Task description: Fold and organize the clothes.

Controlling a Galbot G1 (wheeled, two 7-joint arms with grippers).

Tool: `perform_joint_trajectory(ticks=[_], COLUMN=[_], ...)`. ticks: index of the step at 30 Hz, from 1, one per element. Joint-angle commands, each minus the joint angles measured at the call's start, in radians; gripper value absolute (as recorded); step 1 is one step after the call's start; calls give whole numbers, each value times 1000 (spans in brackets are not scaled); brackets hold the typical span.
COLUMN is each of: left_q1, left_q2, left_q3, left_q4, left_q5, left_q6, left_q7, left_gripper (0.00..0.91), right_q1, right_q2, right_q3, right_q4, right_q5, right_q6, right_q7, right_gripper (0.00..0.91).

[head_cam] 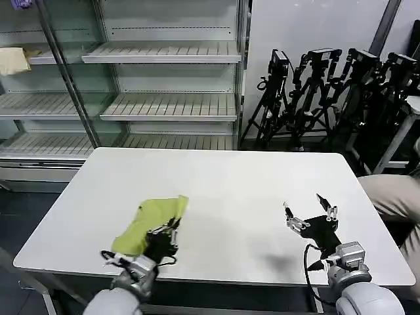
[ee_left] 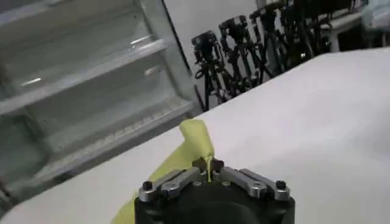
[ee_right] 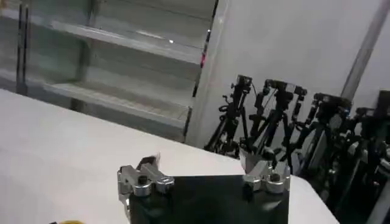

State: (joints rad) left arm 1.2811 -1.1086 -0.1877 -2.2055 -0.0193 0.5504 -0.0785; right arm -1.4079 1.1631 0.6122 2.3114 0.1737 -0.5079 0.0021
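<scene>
The clothes are one lime yellow-green shirt, bunched and partly folded on the white table near its front left. My left gripper is at the shirt's near right edge, shut on a thin fold of the fabric. In the left wrist view the shirt rises in a peak just beyond the pinching left gripper. My right gripper hovers open over the front right of the table, with nothing between its fingers. In the right wrist view the right gripper has its fingers spread wide.
Metal shelving stands behind the table, with a pale cream cloth on a left shelf. Black tripods cluster at the back right. A person's leg in beige trousers is at the right edge.
</scene>
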Motion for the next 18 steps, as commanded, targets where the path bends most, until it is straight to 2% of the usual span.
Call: perform_joint_trajectory(ticks=[1,6,8,9,10,13,18], left_q1=[-266,-306,-315,-316,-315,-308,-325], left_q2=[-163,-190,-201,-204,-206,-212,-222], left_q3=[191,224,234,242,250,256,256], left_q4=[235,269,277,273,267,236,212], left_q5=[-61,-108,-177,-227,-261,-402,-466], left_q6=[26,28,29,29,29,27,25], left_q7=[-122,-170,-200,-222,-242,-262,-258], left_gripper=[10,10,10,484,907,907,907], right_q1=[9,56,74,86,99,124,148], right_q2=[-9,-18,-23,-26,-29,-39,-44], right_q3=[32,34,22,17,19,24,25], right_q4=[-9,-34,-36,-39,-42,-62,-88], right_q5=[10,6,13,13,13,-3,3], right_q6=[-6,-23,-23,-20,-33,-42,-32], right_q7=[-7,5,58,73,69,67,80], right_gripper=[907,907,907,907,907,907,907])
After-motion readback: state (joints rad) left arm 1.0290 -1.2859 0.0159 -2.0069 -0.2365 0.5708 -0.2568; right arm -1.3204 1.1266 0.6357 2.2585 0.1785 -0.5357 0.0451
